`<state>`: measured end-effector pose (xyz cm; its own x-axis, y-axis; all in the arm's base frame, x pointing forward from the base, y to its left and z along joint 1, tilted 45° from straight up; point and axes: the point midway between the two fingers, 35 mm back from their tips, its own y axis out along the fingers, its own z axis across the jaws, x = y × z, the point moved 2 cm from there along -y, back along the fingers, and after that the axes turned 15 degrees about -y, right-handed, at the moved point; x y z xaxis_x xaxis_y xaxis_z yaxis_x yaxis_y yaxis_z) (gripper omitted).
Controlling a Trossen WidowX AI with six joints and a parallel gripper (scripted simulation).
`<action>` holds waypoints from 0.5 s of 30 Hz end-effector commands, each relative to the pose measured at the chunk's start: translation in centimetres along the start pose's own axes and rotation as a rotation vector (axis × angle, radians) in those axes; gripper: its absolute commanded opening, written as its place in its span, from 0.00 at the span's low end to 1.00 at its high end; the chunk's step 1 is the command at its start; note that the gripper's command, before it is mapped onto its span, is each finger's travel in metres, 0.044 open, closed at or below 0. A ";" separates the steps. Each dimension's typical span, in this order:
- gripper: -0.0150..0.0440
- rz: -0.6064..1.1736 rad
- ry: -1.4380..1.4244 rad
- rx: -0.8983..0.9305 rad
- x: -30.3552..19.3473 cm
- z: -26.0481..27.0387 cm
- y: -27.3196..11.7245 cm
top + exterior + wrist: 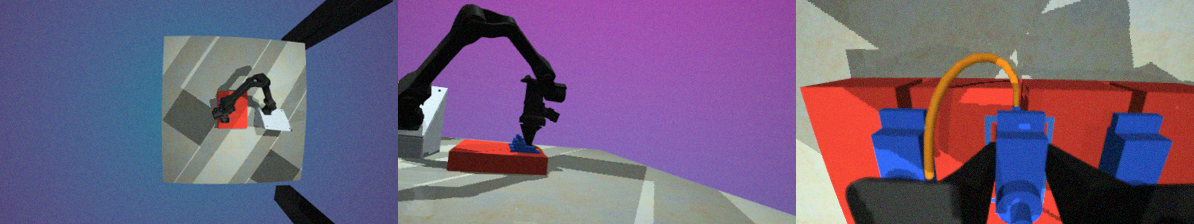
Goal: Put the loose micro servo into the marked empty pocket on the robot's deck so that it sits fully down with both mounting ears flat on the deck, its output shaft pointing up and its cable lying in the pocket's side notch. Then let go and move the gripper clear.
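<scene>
The gripper [224, 115] [529, 144] [1019, 149] was closed on one loose micro servo [1021, 150], a finger on each side, over the notched end of the red deck [238, 118] [499, 163] [1076, 105]. The servo stood at the deck's one blue pocket outline [1051, 122]; whether its ears lay flat could not be told.

One orange cable [966, 61] rose from it, arched over the deck's notched edge and came down by the left-hand seated servo [901, 150]. A second seated servo [1141, 155] stood on the other side, making three servos in all on or over the deck.

Only the wrist view separated the three and showed the outline; the exterior view merged them into one blue cluster [519, 146], yet showed the fingertips low at the deck's top.

The single arm [262, 80] [488, 28] arched above the deck. One white slanted block [277, 120] [435, 121] stood apart beyond the deck's opposite end. Only the top view showed two dark beams [342, 18] [302, 205], well apart from the deck. Between the seated servos, each finger had little side room.
</scene>
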<state>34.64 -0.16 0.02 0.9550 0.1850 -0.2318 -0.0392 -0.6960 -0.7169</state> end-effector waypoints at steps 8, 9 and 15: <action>0.57 -0.003 -0.004 -0.003 0.0 0.0 -0.7; 0.57 -0.003 -0.004 -0.003 0.0 0.1 -1.4; 0.57 -0.002 -0.004 -0.002 -0.2 -0.1 -3.5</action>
<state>34.63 1.64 1.97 0.9523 0.1943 -0.2355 -0.0331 -0.7012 -0.7122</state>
